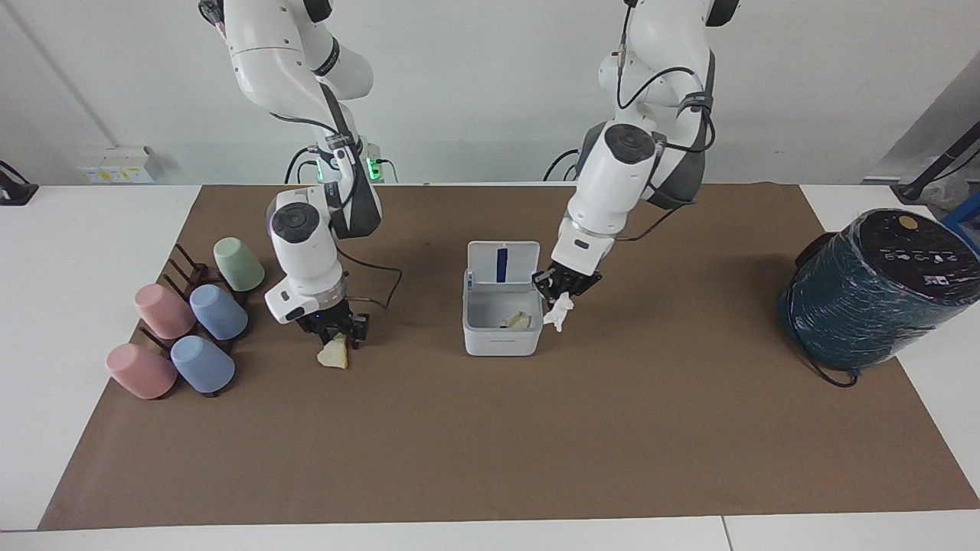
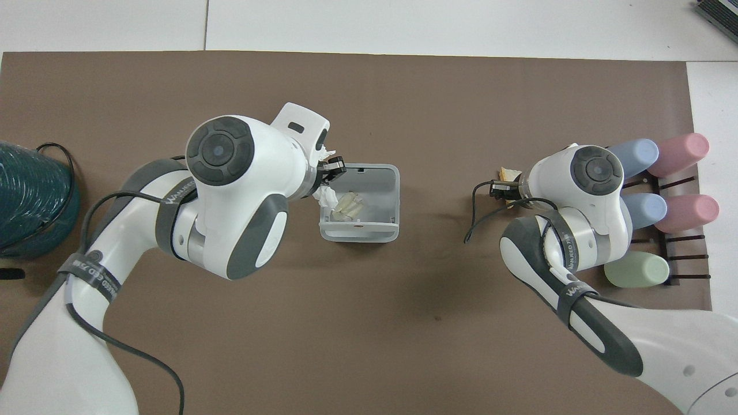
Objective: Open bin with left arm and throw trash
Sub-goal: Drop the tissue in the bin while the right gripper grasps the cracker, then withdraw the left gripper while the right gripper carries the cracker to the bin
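Observation:
The white bin [image 1: 501,337] stands mid-table with its lid [image 1: 503,264] up, blue strip showing. One cream wad [image 1: 517,321] lies inside, also seen from overhead [image 2: 347,206]. My left gripper [image 1: 561,293] is shut on the white tissue [image 1: 559,312] and holds it over the bin's rim on the left arm's side; overhead, the gripper [image 2: 334,168] and tissue [image 2: 327,196] overlap that rim. My right gripper [image 1: 334,337] is open, low over the other cream wad [image 1: 334,354], fingers on either side of its top. Overhead, this wad [image 2: 507,173] is mostly hidden.
A dark rack with several pink, blue and green cups [image 1: 201,329] stands at the right arm's end of the brown mat. A large dark teal wrapped cylinder [image 1: 873,287] stands at the left arm's end. A black cable loops by the right gripper [image 2: 478,213].

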`<state>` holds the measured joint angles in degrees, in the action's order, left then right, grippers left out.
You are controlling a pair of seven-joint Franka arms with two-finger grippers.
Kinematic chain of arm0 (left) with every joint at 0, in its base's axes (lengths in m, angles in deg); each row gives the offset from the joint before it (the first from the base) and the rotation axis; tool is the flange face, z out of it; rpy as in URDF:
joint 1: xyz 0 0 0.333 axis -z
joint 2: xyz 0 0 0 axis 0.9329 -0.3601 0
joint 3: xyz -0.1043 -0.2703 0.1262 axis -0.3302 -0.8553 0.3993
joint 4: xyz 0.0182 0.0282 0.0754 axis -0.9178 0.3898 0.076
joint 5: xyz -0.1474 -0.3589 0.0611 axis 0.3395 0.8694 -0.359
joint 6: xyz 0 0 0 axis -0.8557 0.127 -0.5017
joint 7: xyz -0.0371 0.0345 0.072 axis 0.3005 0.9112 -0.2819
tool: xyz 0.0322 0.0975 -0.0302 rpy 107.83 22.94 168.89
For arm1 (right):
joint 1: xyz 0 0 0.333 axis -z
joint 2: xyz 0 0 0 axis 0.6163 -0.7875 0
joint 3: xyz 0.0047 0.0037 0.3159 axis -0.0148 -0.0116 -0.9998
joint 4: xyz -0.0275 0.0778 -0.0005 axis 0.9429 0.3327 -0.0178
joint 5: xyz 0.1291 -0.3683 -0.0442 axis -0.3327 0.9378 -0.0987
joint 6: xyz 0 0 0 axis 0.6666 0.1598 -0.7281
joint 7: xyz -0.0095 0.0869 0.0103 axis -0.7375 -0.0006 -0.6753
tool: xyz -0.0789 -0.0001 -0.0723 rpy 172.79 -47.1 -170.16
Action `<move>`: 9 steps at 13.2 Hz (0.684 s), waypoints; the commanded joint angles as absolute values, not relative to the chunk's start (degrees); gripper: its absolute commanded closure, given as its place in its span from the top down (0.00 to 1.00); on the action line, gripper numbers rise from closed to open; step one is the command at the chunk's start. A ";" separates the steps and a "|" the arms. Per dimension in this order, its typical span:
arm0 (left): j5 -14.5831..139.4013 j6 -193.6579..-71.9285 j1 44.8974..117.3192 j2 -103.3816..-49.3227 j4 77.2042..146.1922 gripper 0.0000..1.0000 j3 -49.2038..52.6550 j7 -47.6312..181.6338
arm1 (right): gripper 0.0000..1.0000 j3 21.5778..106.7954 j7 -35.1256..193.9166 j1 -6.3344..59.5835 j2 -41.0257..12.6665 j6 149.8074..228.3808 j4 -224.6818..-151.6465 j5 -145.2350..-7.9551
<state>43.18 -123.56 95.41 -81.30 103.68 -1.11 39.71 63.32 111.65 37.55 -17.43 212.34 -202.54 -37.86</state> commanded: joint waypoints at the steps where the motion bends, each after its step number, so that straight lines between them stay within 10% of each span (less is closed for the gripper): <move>1: 43.77 -126.33 99.47 -82.82 102.96 0.00 -0.08 36.83 | 0.00 62.60 112.44 38.66 -17.12 213.18 -203.06 -36.51; 2: 43.78 -126.51 100.17 -82.82 103.05 0.11 -0.08 35.61 | 0.00 62.60 112.44 38.75 -17.21 212.65 -202.63 -36.51; 5: 43.69 -128.27 100.71 -82.82 102.79 1.00 -0.08 32.79 | 0.00 62.69 112.70 38.67 -16.42 210.03 -201.05 -36.60; 9: 43.51 -127.22 100.01 -83.16 100.77 1.00 -0.08 32.87 | 0.00 62.60 112.27 38.49 -13.17 198.62 -194.38 -36.51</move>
<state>43.28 -127.70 99.97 -82.42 102.85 -0.41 33.45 63.40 111.65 37.69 -15.19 203.31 -196.70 -37.84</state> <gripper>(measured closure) 0.322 0.885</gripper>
